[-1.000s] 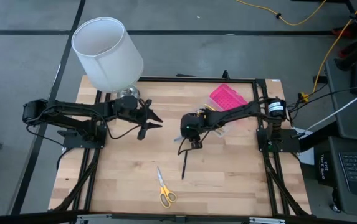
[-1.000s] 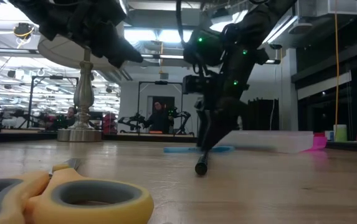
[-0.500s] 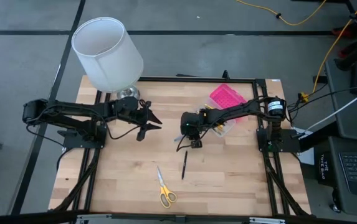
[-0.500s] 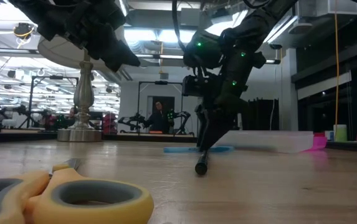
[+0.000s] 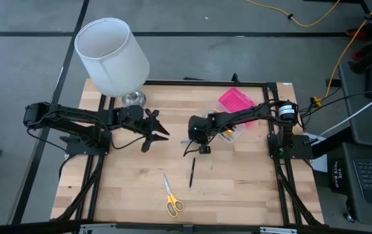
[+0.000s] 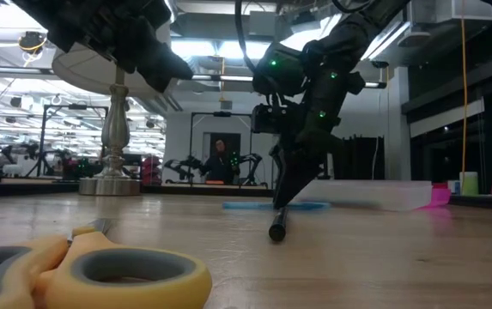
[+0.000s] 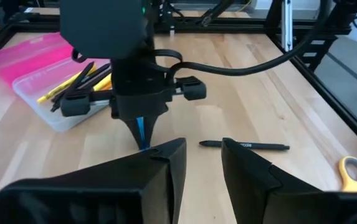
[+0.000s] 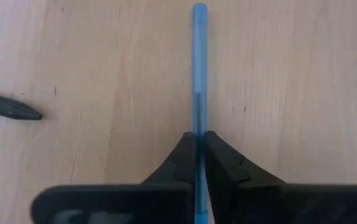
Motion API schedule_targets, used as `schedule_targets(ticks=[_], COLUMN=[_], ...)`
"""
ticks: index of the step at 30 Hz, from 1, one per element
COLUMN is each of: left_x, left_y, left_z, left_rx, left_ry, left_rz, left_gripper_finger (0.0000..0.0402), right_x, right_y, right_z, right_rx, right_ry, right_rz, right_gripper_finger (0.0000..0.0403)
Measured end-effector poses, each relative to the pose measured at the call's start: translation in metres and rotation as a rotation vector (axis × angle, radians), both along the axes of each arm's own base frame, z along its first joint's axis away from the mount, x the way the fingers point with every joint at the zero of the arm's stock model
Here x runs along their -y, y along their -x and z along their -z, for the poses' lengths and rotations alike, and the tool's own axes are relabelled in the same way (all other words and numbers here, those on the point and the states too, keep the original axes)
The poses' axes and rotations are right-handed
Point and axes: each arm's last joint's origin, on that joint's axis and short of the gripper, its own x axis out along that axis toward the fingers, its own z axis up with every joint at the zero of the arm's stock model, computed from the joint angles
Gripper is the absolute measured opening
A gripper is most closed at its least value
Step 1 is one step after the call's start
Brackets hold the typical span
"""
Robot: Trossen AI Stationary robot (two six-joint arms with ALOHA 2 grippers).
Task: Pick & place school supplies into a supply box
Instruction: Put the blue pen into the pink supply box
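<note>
- Blue pen (image 8: 198, 62) lies flat on the counter (image 5: 237, 182), near the middle, just beside the box; the right gripper (image 8: 198, 146) points down onto it with jaws closed tight on its shaft, the pen sticking out past the tips
- In the low view the blue pen (image 6: 263, 205) shows as a thin strip on the wood at the foot of the right gripper (image 6: 282, 202)
- Black pen (image 5: 191, 173) lies loose on the counter, near the right gripper (image 5: 202, 150) and apart from it
- Scissors (image 5: 171, 197), yellow-handled, lie flat toward the front edge, well apart from both arms
- Box (image 5: 234, 110) sits open by the right arm: pink lid (image 7: 25, 56) laid back, clear base (image 7: 53, 112) holding yellow and dark pens
- Left gripper (image 5: 160, 130) hovers above the counter left of centre, facing the right one; jaws partly open, holding nothing
- Lamp (image 5: 111, 55) with white shade stands at the far left corner
</note>
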Motion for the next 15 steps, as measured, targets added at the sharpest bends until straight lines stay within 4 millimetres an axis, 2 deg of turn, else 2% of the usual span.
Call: schedule_targets(ticks=[8, 15], left_x=[0.001, 0.001], left_y=[0.0, 0.0], left_z=[0.0, 0.0], left_rx=[0.0, -0.001], left_ry=[0.0, 0.0], left_rz=[0.005, 0.005], left_gripper_finger=[0.0095, 0.0095], right_x=[-0.003, -0.004], right_y=[-0.001, 0.006], right_z=[-0.001, -0.017], right_rx=[0.005, 0.002], right_ry=[-0.025, -0.053], right_rz=[-0.002, 0.001], right_gripper_finger=[0.0018, 0.0017])
